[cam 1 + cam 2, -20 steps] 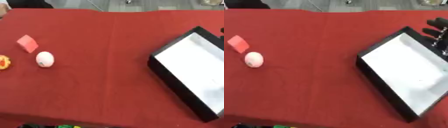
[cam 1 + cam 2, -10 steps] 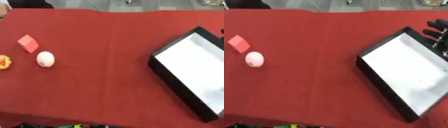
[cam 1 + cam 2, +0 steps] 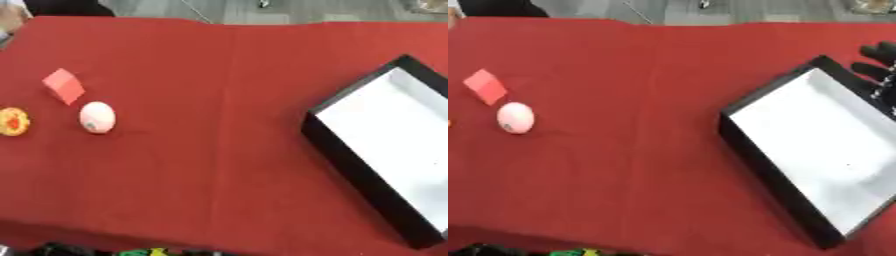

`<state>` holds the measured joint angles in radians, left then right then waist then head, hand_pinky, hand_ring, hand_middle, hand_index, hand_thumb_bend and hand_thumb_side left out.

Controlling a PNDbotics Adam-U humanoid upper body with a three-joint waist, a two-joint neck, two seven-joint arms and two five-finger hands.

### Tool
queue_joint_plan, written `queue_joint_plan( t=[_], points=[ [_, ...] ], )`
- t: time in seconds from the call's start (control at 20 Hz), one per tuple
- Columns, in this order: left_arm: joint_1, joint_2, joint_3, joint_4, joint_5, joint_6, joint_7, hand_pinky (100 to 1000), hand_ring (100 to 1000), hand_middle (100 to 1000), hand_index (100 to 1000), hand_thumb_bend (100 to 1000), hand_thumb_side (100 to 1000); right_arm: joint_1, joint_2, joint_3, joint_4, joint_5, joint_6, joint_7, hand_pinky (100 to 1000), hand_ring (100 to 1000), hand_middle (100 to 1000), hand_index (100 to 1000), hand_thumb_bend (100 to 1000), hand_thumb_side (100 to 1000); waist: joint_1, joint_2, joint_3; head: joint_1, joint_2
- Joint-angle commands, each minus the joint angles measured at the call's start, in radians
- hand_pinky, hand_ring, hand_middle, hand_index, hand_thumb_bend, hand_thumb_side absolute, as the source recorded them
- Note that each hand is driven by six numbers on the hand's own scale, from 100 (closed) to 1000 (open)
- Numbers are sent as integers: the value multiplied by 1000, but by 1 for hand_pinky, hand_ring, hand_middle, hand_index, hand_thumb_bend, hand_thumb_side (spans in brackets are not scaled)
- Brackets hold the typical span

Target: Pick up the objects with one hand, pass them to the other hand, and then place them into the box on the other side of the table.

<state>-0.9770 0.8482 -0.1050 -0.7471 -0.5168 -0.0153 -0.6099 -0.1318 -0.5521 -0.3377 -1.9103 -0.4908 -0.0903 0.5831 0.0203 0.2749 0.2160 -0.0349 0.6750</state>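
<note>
Red-covered bench [image 3: 219, 65] seen from above. Toward its left edge, three small things lying close together but apart: a red block [image 3: 64, 85] farthest back, a pale egg-shaped ball [image 3: 97, 117] just nearer, and a flat round orange-yellow piece [image 3: 12, 121] at the very edge, possibly a toy biscuit. On the right side, well apart from these, a black-walled box [image 3: 767, 170] with a white floor, set askew, nothing inside. Right hand [image 3: 877, 62] just beyond the box's far right corner, only dark fingers showing, holding nothing; cannot tell whether spread or curled. Left hand out of both views.
</note>
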Motion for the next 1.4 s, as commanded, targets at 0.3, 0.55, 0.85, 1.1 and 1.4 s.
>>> queue_joint_plan(
  t=[0.3, 0.55, 0.85, 1.1, 1.4],
  points=[
    [-58, -23, 2, 59, -101, -10, 4, 1000, 908, 832, 861, 611, 465, -11, -23, 0, -7, 16, -2, 8, 1000, 1000, 1000, 1000, 100, 527, -5, -20, 1, 28, -6],
    [-71, -52, 5, 94, -135, -18, 6, 1000, 909, 833, 858, 620, 476, -13, -20, 3, -7, 22, -2, 11, 1000, 1000, 1000, 1000, 100, 528, -4, -17, -1, 51, -14],
    [-87, -73, 13, 114, -141, -23, 6, 1000, 908, 829, 865, 601, 498, -15, -16, 6, -6, 30, 0, 15, 1000, 1000, 1000, 1000, 100, 528, -5, -14, -3, 55, -19],
    [-107, -90, 25, 126, -135, -9, 16, 1000, 906, 825, 863, 589, 505, -17, -13, 10, -6, 37, -2, 20, 1000, 1000, 1000, 1000, 100, 528, -7, -9, -10, 50, -21],
    [-142, -111, 46, 141, -153, 18, 46, 1000, 906, 823, 865, 589, 510, -27, -11, 18, -6, 45, -4, 29, 1000, 1000, 1000, 1000, 100, 527, -6, 1, -25, 59, -25]
  ],
)
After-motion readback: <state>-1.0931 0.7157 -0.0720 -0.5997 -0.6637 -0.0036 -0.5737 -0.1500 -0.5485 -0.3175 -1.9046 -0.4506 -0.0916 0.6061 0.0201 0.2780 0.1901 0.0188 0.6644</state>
